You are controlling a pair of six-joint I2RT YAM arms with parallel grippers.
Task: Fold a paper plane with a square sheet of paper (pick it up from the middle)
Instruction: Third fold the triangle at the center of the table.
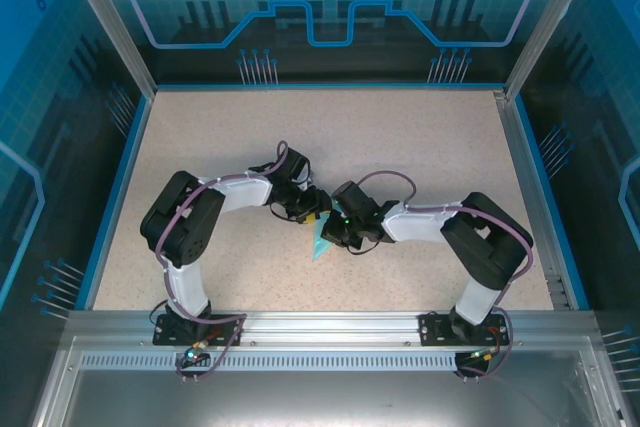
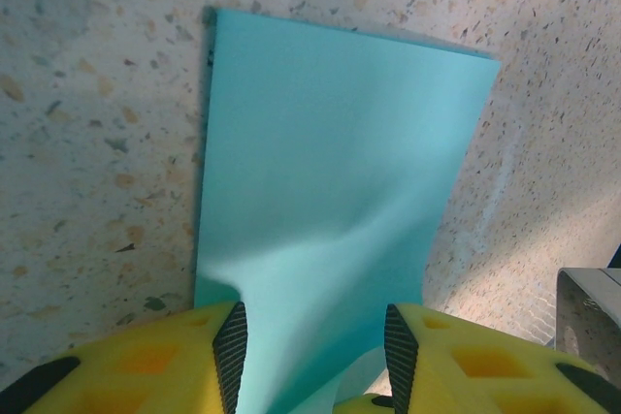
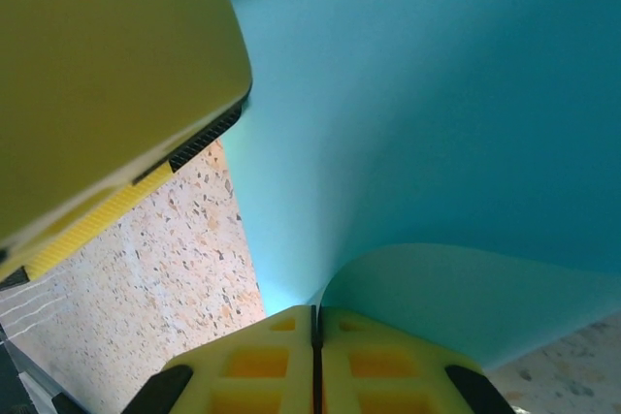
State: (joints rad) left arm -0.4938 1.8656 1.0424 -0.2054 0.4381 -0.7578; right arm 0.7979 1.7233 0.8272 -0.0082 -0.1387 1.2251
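Paper (image 1: 320, 244) stood partly lifted at the middle of the table (image 1: 420, 147), pinched in the closed right gripper (image 3: 315, 334). The left gripper (image 2: 310, 344) straddled it, jaws apart. Squeezing there could crumple its buckled middle and set a crooked crease.

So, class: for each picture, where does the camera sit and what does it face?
Top external: above and behind, looking down on the table; left arm and right arm show.
Left wrist: looks down past its open left hand at the blue paper.
Right wrist: faces the paper, right hand shut on it.
Shared: the paper, in all three.
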